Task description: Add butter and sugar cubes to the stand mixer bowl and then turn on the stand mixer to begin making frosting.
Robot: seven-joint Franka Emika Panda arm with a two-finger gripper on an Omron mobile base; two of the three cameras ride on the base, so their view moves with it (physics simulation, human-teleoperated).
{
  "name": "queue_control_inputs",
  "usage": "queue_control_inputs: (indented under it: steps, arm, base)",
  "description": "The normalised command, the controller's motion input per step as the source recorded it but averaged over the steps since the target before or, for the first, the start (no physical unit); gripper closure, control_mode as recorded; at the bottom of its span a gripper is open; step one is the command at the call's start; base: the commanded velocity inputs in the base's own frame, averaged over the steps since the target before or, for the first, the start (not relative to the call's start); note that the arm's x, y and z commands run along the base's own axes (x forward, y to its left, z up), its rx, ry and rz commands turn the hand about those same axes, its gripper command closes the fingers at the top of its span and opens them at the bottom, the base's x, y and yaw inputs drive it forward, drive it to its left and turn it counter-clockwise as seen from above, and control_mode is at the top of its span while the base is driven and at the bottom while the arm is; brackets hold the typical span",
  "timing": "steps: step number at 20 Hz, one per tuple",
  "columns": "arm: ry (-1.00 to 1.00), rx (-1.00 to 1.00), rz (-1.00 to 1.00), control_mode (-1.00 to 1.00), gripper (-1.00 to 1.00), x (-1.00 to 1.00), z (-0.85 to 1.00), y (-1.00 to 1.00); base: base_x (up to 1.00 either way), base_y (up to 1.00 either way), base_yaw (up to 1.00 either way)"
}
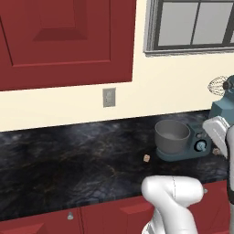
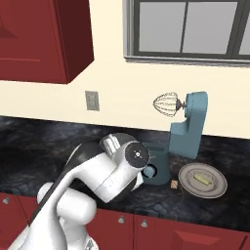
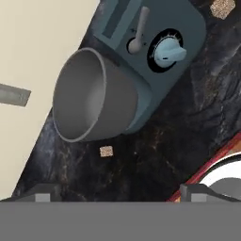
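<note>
The slate-teal stand mixer [image 2: 190, 124] stands with its head tilted back and its whisk [image 2: 166, 104] raised. On its base sits the grey stand mixer bowl [image 3: 89, 101] [image 1: 172, 135], with nothing inside, beside the blue dial [image 3: 168, 52]. One tan sugar cube [image 3: 106, 151] [image 1: 146, 158] lies on the dark counter by the bowl. A second sugar cube [image 3: 222, 7] [image 2: 174, 184] lies past the mixer's base. The pale yellow butter [image 2: 201, 178] rests on a grey plate [image 2: 217, 188]. My gripper [image 3: 120, 193] hangs open above the counter near the first cube, holding nothing.
The black marble counter [image 1: 68, 155] runs left of the mixer. A wall outlet [image 1: 109, 97] sits on the cream wall behind it. Red upper cabinets [image 1: 59, 36] hang above, and a window [image 2: 195, 29] is over the mixer. Red drawers line the counter's front edge.
</note>
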Motion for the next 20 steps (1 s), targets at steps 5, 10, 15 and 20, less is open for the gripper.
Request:
queue_control_inputs:
  steps: [5,10,15,20]
  arm:
    - [0.0,0.26,-0.27,-1.0,-1.0,-0.33,-0.09,-1.0]
    - [0.0,0.29,-0.24,-1.0,-1.0,-0.29,-0.19,-1.0]
    - [0.03,0.3,-0.22,-1.0,-1.0,-0.03,-0.07,-0.87]
    - [0.11,0.28,-0.29,-1.0,-1.0,0.32,0.0,-0.63]
  base:
    - [0.0,0.0,0.0]
    - [0.0,0.0,0.0]
    - [0.0,0.0,0.0]
    - [0.0,0.0,0.0]
